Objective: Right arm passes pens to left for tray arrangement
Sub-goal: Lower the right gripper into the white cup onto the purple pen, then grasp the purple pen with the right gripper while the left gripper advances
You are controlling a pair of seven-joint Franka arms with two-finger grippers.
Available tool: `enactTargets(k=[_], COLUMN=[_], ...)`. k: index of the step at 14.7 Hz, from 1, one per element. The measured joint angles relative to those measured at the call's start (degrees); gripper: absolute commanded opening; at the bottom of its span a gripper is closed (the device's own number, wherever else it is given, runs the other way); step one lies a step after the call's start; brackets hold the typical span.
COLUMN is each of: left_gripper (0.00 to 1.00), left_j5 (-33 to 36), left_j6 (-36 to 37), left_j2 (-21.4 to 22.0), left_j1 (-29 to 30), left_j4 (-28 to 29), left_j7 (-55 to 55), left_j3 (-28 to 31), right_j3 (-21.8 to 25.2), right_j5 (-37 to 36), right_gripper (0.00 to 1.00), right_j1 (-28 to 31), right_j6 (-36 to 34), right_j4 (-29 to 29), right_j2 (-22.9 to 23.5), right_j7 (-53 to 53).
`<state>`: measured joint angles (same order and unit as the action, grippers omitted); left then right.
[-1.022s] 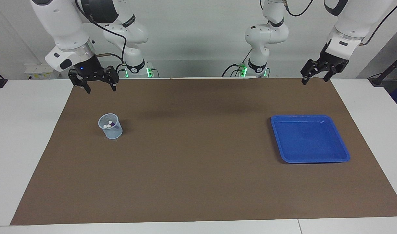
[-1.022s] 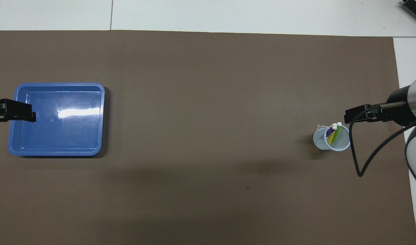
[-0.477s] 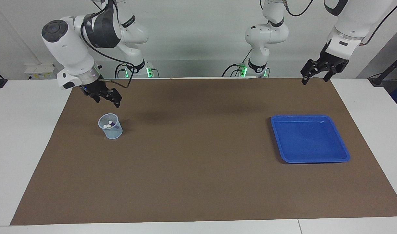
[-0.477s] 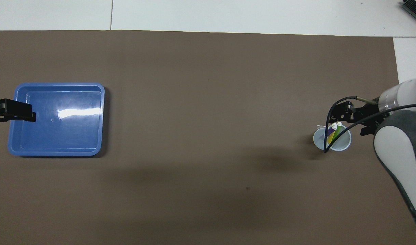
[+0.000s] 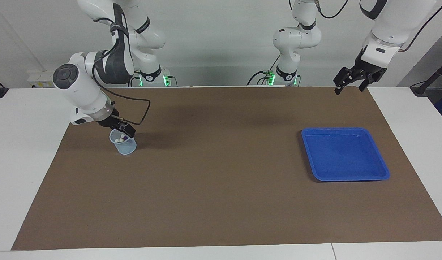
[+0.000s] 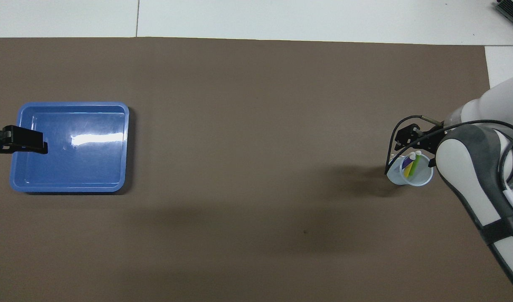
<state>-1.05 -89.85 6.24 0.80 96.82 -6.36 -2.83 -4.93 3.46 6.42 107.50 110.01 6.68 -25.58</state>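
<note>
Pens [image 6: 410,164], three slim plastic markers: upright in translucent pale-blue cup [image 5: 124,145] | light, stiff, slick; grip whitish ends | right gripper [image 5: 124,129] at cup rim, fingers spread | left gripper [image 5: 351,81] waits, spread, well apart from cup.

Worktop [image 5: 11,151]: white, smooth, faint sheen. Mat [image 5: 221,202] over it: brown, matt, paper- or felt-like, no glare.

Tray [image 6: 13,184]: bright blue plastic, glossy, white glare streak across floor in overhead view.

Cup [image 5: 126,147]: thin translucent pale-blue plastic, smooth.

Pens [image 6: 410,164] in cup: smooth plastic barrels, whitish ends.

Arm shells, right arm [image 5: 83,97] and left arm [image 5: 383,32]: glossy white plastic, dark grey matt panels. Both grippers matt black. Cable [image 5: 141,108]: black, rubbery.
</note>
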Motion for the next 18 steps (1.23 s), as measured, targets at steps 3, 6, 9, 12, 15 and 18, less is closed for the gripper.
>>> enactTargets(k=[3,6,9,12,15,18], left_gripper=[1.00,1.00,1.00,1.00,1.00,1.00], left_j5=[-0.03,-0.95,-4.88,-9.21,-13.33,-18.84], left_j6=[0.00,-1.29,-5.63,-7.57,-10.63,-13.40], left_j2=[1.15,2.65,5.36,8.12,10.84,13.89], left_j1=[-0.35,-0.87,-1.27,-1.26,-1.27,-1.27], left_j4=[2.12,5.28,11.45,16.53,21.33,26.82], left_j7=[0.01,-0.11,-2.47,-6.93,-12.87,-20.61], left_j3=[-0.20,-0.67,-0.70,-0.67,-0.68,-0.67], right_j3=[0.01,0.03,0.07,0.09,0.09,0.06], right_j5=[0.03,0.03,0.03,0.03,0.03,0.03], right_gripper=[0.87,0.79,0.75,0.66,0.50,0.43], right_j1=[0.06,0.15,0.90,1.80,2.22,2.20], right_j6=[0.38,0.55,0.90,0.91,0.95,0.95], right_j4=[0.94,2.19,2.70,2.71,2.72,2.97], right_j2=[0.78,0.79,0.80,0.80,0.80,0.80], right_j7=[-1.36,-1.96,-1.99,-1.99,-1.99,-1.99])
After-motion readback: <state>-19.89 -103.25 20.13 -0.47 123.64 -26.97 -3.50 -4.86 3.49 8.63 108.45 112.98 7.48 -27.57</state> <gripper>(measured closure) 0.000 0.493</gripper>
